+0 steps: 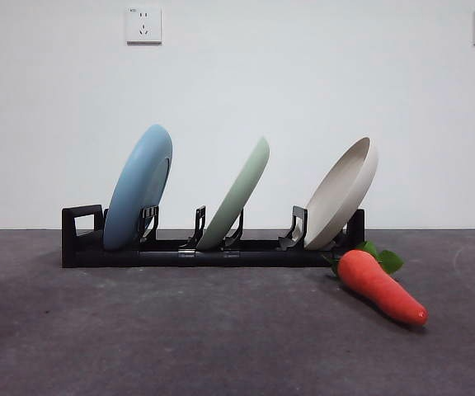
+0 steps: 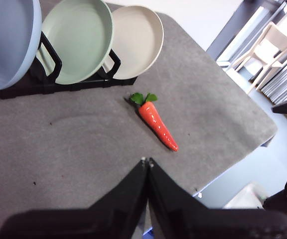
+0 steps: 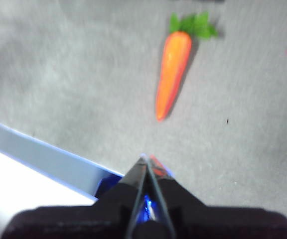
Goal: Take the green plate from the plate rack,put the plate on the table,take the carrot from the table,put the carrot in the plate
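The green plate (image 1: 240, 193) stands tilted in the middle slot of the black plate rack (image 1: 213, 248), between a light blue plate (image 1: 138, 186) and a cream-white plate (image 1: 343, 193). It also shows in the left wrist view (image 2: 77, 40). The carrot (image 1: 378, 284) lies on the table (image 1: 180, 330) just right of the rack, leaves toward the rack; it shows in both wrist views (image 2: 157, 122) (image 3: 173, 72). My left gripper (image 2: 146, 162) is shut and empty, high above the table's edge. My right gripper (image 3: 146, 158) is shut and empty, above the table's edge near the carrot's tip.
The table's rounded corner and edge (image 2: 263, 139) drop off beyond the carrot. A white and blue surface (image 3: 39, 169) lies below the table's edge in the right wrist view. Neither arm shows in the front view.
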You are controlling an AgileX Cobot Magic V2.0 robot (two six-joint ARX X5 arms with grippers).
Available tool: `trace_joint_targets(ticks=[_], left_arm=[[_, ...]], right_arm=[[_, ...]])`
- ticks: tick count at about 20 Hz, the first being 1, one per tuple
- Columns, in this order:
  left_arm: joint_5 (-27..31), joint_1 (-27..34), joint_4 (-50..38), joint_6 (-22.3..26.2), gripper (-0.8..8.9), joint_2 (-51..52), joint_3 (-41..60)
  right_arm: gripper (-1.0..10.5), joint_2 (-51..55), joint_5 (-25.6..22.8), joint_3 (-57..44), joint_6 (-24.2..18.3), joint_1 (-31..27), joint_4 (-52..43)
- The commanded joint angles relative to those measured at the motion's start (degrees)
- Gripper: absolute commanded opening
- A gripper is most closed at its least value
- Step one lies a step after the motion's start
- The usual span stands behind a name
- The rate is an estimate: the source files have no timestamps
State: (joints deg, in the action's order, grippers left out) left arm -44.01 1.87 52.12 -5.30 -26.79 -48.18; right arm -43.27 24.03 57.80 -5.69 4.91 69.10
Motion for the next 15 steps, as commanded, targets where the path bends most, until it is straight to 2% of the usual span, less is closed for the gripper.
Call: trace_joint_targets(ticks=[1, 2, 3, 4, 5, 10, 15], left_arm=[[0.2, 0.1, 0.5, 1.9, 1.39, -0.2, -0.3], [0.3, 0.1, 0.7, 1.6, 4.02, -0.2, -0.3], [0.2, 0.0, 0.9, 1.0, 6.25, -0.2, -0.3], [0.0, 0.0, 0.9, 0.8, 7.19, -0.2, -0.3], [0.0, 0.0, 0.9, 0.8, 7.19, -0.2, -0.3], [0.0, -0.6, -2.4, -0.7, 7.19, -1.9, -1.4], [0.4, -5.5, -8.8, -1.1, 7.18, -11.3, -8.1]], right_arm=[[0.8, -0.2, 0.1, 0.1, -1.1, 0.2, -0.9], [2.5, -0.2, 0.1, 0.1, 0.0, 0.2, -1.3], [4.2, -0.2, 0.1, 0.1, 1.2, 0.2, -1.4], [6.1, -0.2, 0.1, 0.1, 1.3, 0.2, -1.4], [6.4, -0.2, 0.1, 0.1, 1.4, 0.2, -1.4], [6.3, -0.2, 0.1, 0.1, 1.8, 0.2, -1.3], [6.3, -0.2, 0.1, 0.1, 1.8, 0.2, -1.4]])
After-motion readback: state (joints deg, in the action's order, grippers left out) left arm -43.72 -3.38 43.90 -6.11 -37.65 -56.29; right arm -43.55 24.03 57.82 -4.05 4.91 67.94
